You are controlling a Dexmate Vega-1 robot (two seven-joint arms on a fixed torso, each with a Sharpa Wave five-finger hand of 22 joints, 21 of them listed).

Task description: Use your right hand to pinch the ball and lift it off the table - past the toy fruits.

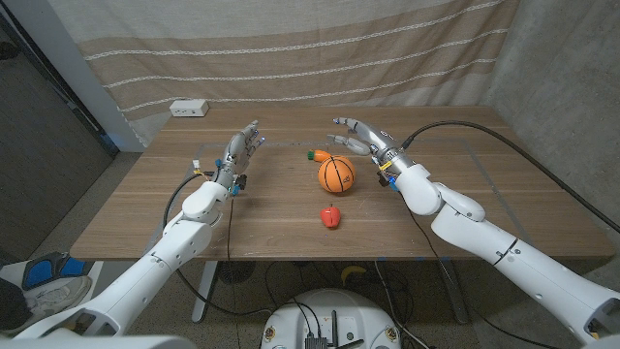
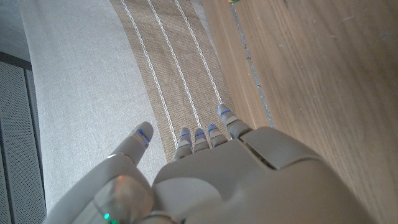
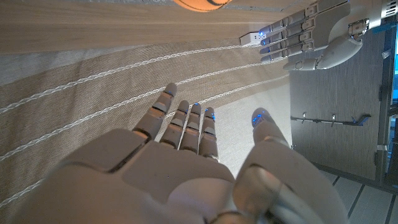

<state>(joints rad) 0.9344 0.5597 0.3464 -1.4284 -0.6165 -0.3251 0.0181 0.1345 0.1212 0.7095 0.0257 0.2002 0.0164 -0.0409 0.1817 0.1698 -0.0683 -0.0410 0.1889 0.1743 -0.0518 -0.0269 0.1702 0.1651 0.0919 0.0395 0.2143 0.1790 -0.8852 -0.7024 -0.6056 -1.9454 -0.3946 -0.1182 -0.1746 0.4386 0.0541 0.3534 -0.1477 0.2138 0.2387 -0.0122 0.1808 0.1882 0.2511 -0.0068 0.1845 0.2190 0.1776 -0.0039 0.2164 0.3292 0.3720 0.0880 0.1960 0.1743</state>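
An orange ball with black seams point(image 1: 336, 174) sits on the wooden table point(image 1: 484, 194) near the middle; its edge also shows in the right wrist view point(image 3: 200, 4). A small red toy fruit point(image 1: 331, 217) lies in front of it. An orange and green toy fruit point(image 1: 316, 153) lies just behind it to the left. My right hand point(image 1: 366, 139) hovers behind and to the right of the ball, fingers spread, holding nothing. My left hand point(image 1: 238, 155) stands at the table's left with its fingers straight and apart, empty; it also shows in the right wrist view point(image 3: 308, 34).
A white box point(image 1: 189, 109) lies at the table's back left corner. A striped curtain point(image 1: 291, 48) hangs behind the table. A black cable point(image 1: 504, 145) runs along my right arm over the table's right side.
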